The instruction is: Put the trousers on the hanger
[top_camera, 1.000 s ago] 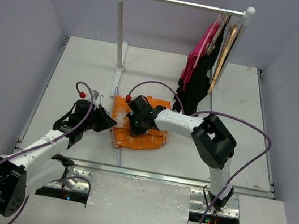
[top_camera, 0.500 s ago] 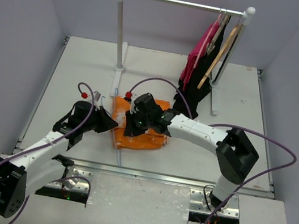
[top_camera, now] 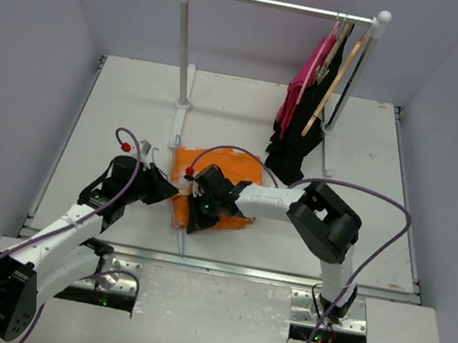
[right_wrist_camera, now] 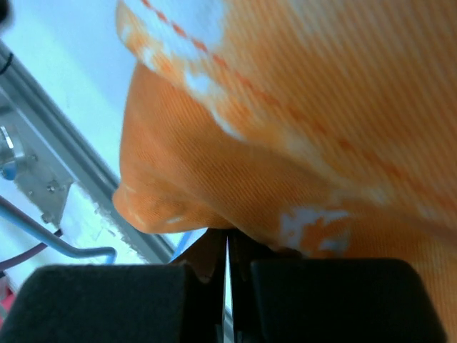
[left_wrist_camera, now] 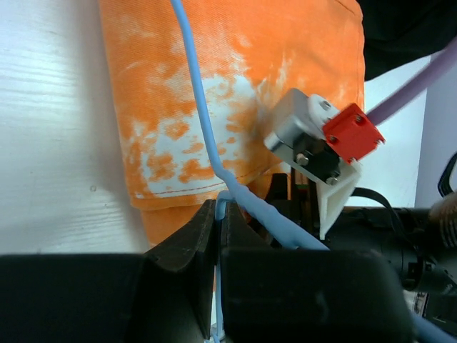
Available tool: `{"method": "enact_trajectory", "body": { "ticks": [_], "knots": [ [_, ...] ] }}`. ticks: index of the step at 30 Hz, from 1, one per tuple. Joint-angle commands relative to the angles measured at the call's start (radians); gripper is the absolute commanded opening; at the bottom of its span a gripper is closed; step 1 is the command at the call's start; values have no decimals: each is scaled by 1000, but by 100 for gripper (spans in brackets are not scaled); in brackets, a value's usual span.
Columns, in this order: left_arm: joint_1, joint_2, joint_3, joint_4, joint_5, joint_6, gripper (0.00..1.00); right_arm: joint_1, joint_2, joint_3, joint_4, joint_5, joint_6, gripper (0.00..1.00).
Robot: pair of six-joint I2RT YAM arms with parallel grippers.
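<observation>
- left gripper [left_wrist_camera: 218, 214] clamped on the hanger [left_wrist_camera: 194, 86] wire, which runs across the trousers [top_camera: 227, 171]
- right gripper [right_wrist_camera: 227, 241] pinching the trousers' near edge (jaws almost touching)
- rack [top_camera: 283, 5] behind the trousers holds a pink garment [top_camera: 298, 91]

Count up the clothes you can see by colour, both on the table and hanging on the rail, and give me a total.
Orange: 1, the trousers lying on the table
Pink: 1, a pink garment hanging on the rail
Black: 1, a black garment hanging beside it
Total: 3
</observation>
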Motion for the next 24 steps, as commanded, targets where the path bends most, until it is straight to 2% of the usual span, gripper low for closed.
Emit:
{"method": "enact_trajectory", "body": {
  "ticks": [1, 5, 8, 12, 17, 19, 24],
  "knots": [
    [33, -43, -41, -50, -56, -17, 0, -1, -86, -91, -139, 191, -29, 0],
    [36, -24, -80, 127, 135, 5, 0, 0, -236, -113, -24, -18, -50, 0],
    [39, -27, -83, 181, 188, -13, 0, 0, -306, -87, -48, -9, -73, 0],
    [48, -37, -80, 164, 149, -32, 0, -26, -350, 3, -74, 56, -88, 0],
    [55, -28, -74, 137, 103, -4, 0, -85, -180, 202, -140, -42, -115, 0],
    [61, -23, -71, 134, 76, 12, 0, -114, -84, 280, -149, -18, -114, 0],
    [79, 25, -40, 120, 81, 57, 0, -116, 116, 329, -159, 121, -108, 0]
  ]
}}
